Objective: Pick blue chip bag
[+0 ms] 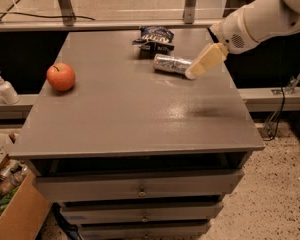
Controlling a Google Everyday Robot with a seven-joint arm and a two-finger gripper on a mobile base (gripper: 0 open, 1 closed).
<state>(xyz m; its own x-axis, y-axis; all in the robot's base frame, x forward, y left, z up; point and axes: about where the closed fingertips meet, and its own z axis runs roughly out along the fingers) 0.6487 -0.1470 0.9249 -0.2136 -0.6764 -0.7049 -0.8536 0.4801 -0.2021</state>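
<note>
Tool (202,64) low over the bench (130,116), width impossible to tell, just beside the can (170,64); blue chip bag (155,35) off at ten o'clock, long axis crosswise.

No text, brand, number or sign is legible in this view. The blue chip bag (154,37), at the far edge of the table (115,124), carries pale lettering on its dark face, but the characters cannot be read. The silver can (171,64), lying just in front of the bag, has a wrinkled surface on which no label can be read. The gripper (202,64) is over the far right part of the table, just beside the right end of the can.
</note>
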